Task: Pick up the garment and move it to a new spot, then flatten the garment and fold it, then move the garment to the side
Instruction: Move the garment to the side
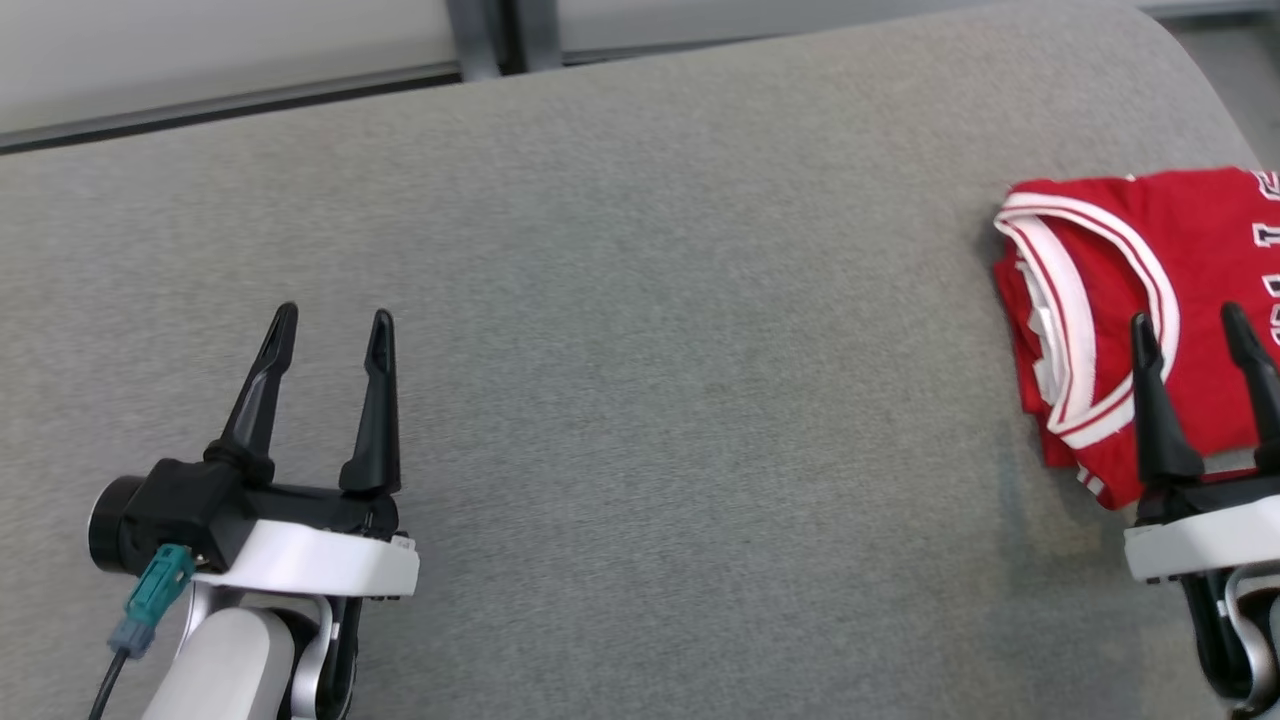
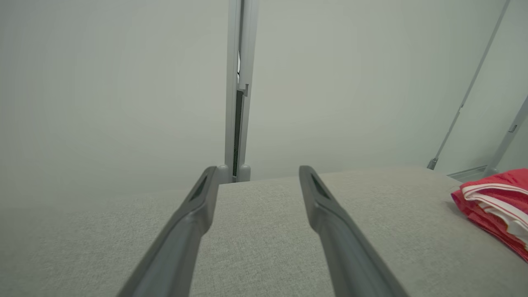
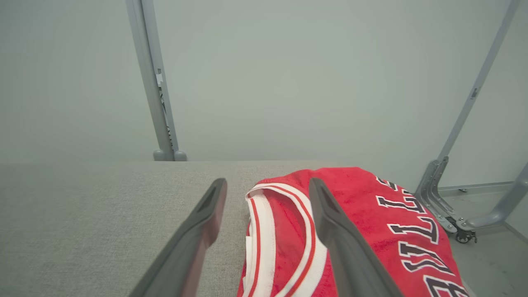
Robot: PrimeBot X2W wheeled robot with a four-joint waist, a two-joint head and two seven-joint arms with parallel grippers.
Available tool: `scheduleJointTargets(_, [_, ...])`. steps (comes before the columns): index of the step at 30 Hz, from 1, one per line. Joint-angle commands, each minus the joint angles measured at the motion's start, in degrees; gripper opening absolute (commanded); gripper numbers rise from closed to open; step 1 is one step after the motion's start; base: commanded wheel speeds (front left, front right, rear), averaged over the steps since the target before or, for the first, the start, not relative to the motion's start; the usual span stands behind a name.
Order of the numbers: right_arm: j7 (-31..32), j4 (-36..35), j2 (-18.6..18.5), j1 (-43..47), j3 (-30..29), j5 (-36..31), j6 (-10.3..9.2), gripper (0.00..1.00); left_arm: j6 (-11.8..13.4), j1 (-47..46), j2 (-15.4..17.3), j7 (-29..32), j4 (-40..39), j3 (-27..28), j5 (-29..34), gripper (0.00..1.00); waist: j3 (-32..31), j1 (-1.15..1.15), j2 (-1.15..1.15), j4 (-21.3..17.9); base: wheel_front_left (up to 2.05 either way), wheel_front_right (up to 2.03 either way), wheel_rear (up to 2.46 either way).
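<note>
Head view shows the garment, a red jersey with a white-trimmed collar, lying folded into a compact packet at the right edge of the grey table. Part of it runs out of that view on the right. With the fold apparently done and the packet already off to the side, I judge this to be the task's last stage, with little left beyond backing the arms away.

The right gripper is at the garment's near edge, its two fingers pointing away from the robot and overlapping the cloth in that view. They stand moderately wide apart with nothing between them. In the right wrist view one finger runs low over the table just beside the collar, and the other crosses the collar towards the lettering. Whether either touches the cloth I cannot tell. That pose suits a release or a last pat, not a grasp.

The left gripper is well to the left of the garment, over bare table. Its fingers are likewise spread and empty, and its forearm rises from the view's lower edge. In the left wrist view the garment lies far off to the right. The arm is moving, probably to keep clear of the cloth, since placing the packet needs one arm.
</note>
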Motion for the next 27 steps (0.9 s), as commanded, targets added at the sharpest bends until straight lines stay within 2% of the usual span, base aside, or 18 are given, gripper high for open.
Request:
scheduleJointTargets(1, [0.6, -1.1, 0.4, 0.9, -0.1, 0.0, -0.13, 1.0, 0.3, 0.8, -0.1, -0.3, 0.0, 0.4, -0.6, 1.0, -3.0, 0.0, -0.01, 3.3, 0.0, 0.0, 0.0])
scheduleJointTargets(6, [4.7, -8.1, 3.7, 5.7, -0.7, -1.8, -0.13, 1.0, 0.5, 4.2, 0.7, -0.5, 1.0, 1.8, -1.2, 1.0, -6.5, 0.0, -0.01, 7.7, 0.0, 0.0, 0.0])
scheduleJointTargets(13, [8.4, -12.2, 6.5, 10.8, -1.3, -3.2, -0.13, 1.0, -1.1, 8.4, 2.2, -0.7, 2.8, 3.4, -3.7, 1.0, -11.0, 0.0, -0.01, 11.0, 0.0, 0.0, 0.0])
scheduleJointTargets(19, [10.4, -13.3, 7.8, 14.6, -2.0, -4.1, -0.12, 1.0, -2.7, 11.6, 2.6, 0.3, 3.7, 2.9, -5.5, 1.0, -15.1, 0.0, -0.01, 11.6, 0.0, 0.0, 0.0])
scheduleJointTargets(27, [12.8, -14.6, 8.7, 18.7, -2.7, -5.1, -0.12, 1.0, -3.5, 15.3, 3.4, 0.9, 3.2, 3.2, -7.6, 1.0, -18.6, 0.0, -0.01, 11.3, 0.0, 0.0, 0.0])
